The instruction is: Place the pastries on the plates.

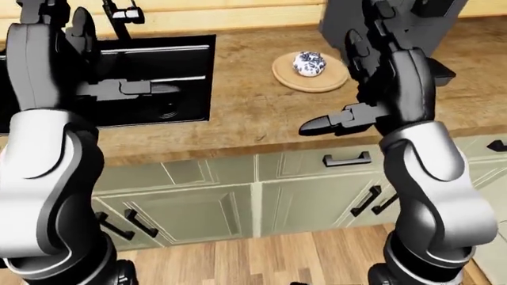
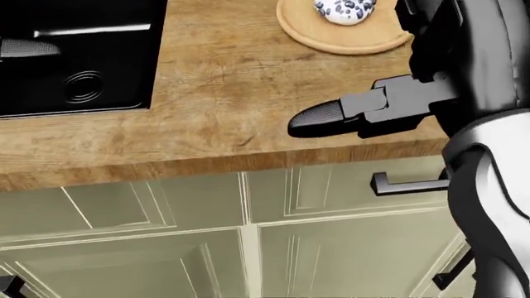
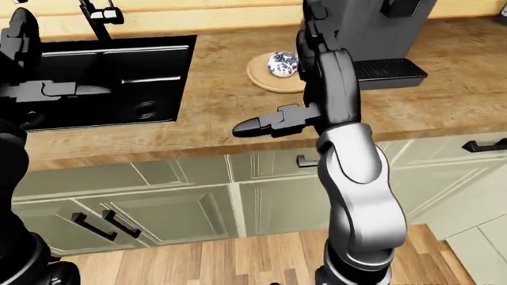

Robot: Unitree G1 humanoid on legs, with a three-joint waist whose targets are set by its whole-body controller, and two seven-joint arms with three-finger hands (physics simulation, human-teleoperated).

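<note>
Flooring (image 1: pixel 238 261) of pale wood planks lies lowest in the left-eye view, and above it stands a run of sage-green cabinet fronts (image 2: pixel 207 236) with dark bar handles (image 1: pixel 346 159). Over the wooden countertop (image 2: pixel 223 81), near its lower edge in the head view, the right hand (image 2: pixel 319 118) hangs with its dark fingers held out straight and pointing to the view's left; it grips nothing and is not closed. The left hand (image 1: pixel 154 89) is likewise extended flat, fingers pointing right in the left-eye view, and shows against the black sink (image 1: pixel 158 71) set into the countertop on the left. It, too, holds nothing. Higher in the views, a round wooden plate (image 1: pixel 311 74) rests on the countertop, well apart from both hands, and a white pastry (image 1: pixel 308 63) speckled with dark pieces sits on it near the centre. Just to the right of the plate in the right-eye view stands a grey coffee machine (image 3: pixel 372 29) with a dark drip tray (image 3: pixel 388 70). A black tap (image 1: pixel 120 15) rises at the top edge above the sink.
</note>
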